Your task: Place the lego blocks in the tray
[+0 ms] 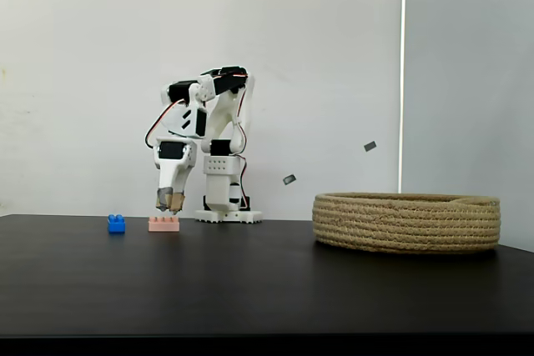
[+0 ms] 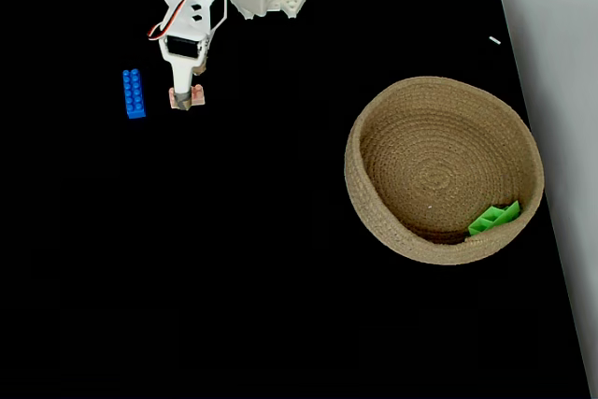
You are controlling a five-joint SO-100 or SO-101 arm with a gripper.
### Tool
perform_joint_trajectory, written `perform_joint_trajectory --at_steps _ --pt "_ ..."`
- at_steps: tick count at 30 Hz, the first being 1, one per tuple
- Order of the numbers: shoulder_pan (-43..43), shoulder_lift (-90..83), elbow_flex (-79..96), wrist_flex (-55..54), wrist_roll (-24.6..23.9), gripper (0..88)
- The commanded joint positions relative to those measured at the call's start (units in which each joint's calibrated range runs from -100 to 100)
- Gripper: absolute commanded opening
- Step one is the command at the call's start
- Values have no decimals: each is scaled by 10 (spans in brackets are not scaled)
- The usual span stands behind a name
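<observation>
The end effector (image 2: 186,97) is hovering directly over the pink brick (image 1: 163,223), fingers open just above it. It is not gripping the brick.

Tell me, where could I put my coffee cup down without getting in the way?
The black table is bare between the pink brick and the rope basket, and along the near edge. It is crowded where the gripper is over the pink brick.
</observation>
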Motion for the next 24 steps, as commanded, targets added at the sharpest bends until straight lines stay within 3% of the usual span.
perform_joint_trajectory --at_steps 1,12,13,14,15,24 --pt "8 -6 -14 -14 2 265" --pt "12 22 41 -97 8 259" --pt "12 28 41 -102 11 246" --pt "12 32 41 -107 18 168" --pt "12 35 41 -113 27 13" --pt "-5 14 66 -136 21 0"
